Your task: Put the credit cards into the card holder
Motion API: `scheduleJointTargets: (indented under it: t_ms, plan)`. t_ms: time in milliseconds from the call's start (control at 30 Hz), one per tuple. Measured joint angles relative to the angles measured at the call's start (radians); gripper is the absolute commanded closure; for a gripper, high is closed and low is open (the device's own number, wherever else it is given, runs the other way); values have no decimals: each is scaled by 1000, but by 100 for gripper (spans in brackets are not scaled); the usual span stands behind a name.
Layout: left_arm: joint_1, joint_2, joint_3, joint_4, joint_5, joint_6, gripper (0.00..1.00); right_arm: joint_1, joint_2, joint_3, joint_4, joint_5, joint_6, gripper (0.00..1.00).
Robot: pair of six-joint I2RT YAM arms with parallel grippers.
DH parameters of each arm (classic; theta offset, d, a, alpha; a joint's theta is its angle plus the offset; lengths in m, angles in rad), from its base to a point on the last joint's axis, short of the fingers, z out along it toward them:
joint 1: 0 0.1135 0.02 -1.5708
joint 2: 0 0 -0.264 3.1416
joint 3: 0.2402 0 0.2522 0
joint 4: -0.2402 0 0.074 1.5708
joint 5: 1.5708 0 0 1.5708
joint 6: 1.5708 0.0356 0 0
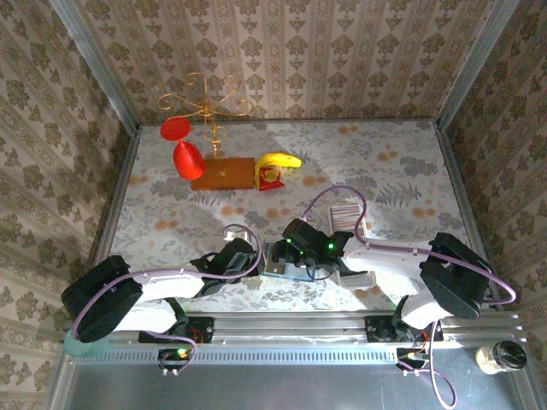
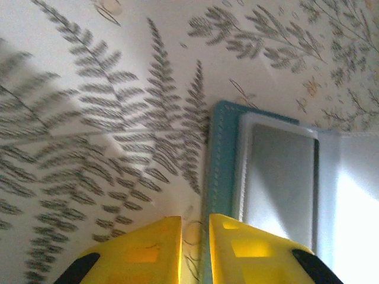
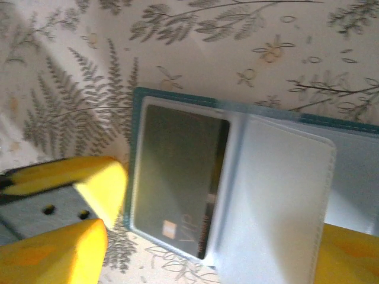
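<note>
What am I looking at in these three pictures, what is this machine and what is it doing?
It is a pair of robot arms bolted side by side at the near edge of a table with a floral cover. One picture looks down from above; the other two come from small cameras on each wrist, so the yellow fingers belong to each arm's own pincer. Between the arms lies an opened teal card holder with clear sleeves, and a dark card sits in one sleeve. The left pincer is nearly shut at the holder's edge; whether it grips that edge is unclear. The right pincer stands open over the holder. Farther back are a banana and a gold stand.
</note>
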Motion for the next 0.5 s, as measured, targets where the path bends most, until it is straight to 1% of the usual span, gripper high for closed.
scheduleJointTargets:
  t_ms: [200, 333, 500]
  plan:
    - [-13, -63, -17, -27, 15, -8, 82, 15, 33, 43, 87, -34, 5, 22]
    - [-13, -165, -36, -112, -23, -23, 82, 17, 100, 66, 157, -53, 12, 22]
    - [-13, -286, -40, -220, -61, -23, 82, 17, 166, 68, 183, -64, 23, 22]
